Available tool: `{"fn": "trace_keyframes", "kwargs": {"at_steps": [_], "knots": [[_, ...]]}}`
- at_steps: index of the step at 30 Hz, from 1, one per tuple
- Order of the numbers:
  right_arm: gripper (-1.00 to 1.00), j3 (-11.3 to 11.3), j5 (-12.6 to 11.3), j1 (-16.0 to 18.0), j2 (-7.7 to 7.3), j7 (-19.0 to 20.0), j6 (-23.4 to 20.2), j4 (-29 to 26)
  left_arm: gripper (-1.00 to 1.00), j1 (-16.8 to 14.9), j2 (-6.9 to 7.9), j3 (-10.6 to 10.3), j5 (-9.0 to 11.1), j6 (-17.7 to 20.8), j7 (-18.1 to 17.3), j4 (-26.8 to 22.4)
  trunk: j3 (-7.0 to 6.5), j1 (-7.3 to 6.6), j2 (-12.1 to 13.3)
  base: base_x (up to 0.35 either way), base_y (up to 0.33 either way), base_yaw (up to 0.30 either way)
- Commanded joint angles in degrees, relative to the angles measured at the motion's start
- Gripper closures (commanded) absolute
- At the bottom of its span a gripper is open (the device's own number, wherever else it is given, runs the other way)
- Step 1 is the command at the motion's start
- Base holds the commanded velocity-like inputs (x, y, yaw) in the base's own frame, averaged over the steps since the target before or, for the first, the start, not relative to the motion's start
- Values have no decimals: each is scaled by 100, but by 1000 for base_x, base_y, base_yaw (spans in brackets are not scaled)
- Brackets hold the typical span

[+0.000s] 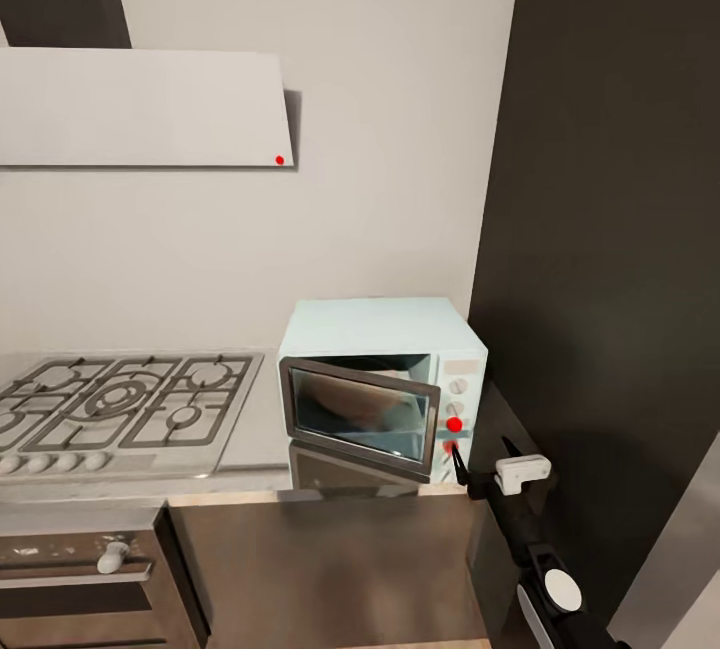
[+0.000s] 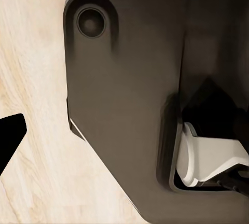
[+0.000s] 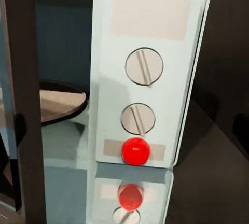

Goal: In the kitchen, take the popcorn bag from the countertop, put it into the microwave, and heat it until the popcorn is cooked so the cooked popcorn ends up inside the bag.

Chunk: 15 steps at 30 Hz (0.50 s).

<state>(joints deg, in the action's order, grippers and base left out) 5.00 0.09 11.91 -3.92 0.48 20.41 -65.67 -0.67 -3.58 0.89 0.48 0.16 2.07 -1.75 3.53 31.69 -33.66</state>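
The mint-blue microwave (image 1: 380, 329) stands on the grey countertop (image 1: 255, 424) against the wall, its dark glass door (image 1: 362, 415) ajar. My right gripper (image 1: 485, 459) hovers open just in front of the control panel, level with the lower knobs. Close up, the panel shows two round knobs (image 3: 143, 66) and a glossy round red button. The door's edge (image 3: 23, 94) is swung out, and the turntable (image 3: 57, 102) lies inside. The popcorn bag is hidden; a brownish tint behind the glass is too dim to identify. One dark fingertip (image 2: 10, 136) of my left gripper hangs over the wood floor.
A gas hob (image 1: 120, 409) lies left of the microwave, with a pale hood (image 1: 140, 109) above it. A steel oven (image 1: 80, 579) sits under the hob. A tall dark cabinet (image 1: 610, 229) closes off the right side. My own dark base (image 2: 124, 94) is below the left arm.
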Motion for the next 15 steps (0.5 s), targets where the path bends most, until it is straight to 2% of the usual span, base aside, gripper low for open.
{"fn": "trace_keyframes", "kwargs": {"at_steps": [1,6,15], "knots": [[-100,4,0,5,-4,5,15,2,-100,-3,-2,7,5,0,16,-4,11,2,-9,2,-2,0],[-100,-7,0,5,-4,0,10,2,-100,-3,-1,7,5,2,18,-1,11,2,-9,132,-1,0],[-100,18,7,5,-4,39,14,-6,-100,-3,5,7,5,2,13,-2,11,2,-9,37,-7,0]]}}
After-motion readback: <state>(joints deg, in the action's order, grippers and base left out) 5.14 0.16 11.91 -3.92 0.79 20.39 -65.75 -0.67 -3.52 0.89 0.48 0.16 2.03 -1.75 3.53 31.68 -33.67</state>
